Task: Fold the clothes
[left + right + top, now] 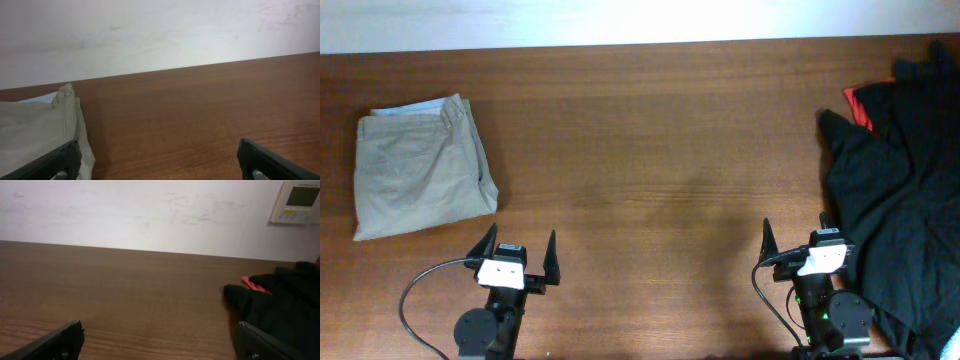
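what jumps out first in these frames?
The folded khaki trousers lie at the far left of the wooden table, with pale blue lining showing at the waistband. A big black-and-red clothes pile sprawls along the right edge. Both arms sit at the near edge, the left fingers and the right fingers spread wide and holding nothing.

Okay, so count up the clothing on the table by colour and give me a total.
Khaki: 1, the folded trousers
Black with red: 1, the garment pile; how many pieces are in it cannot be told
Total: 2
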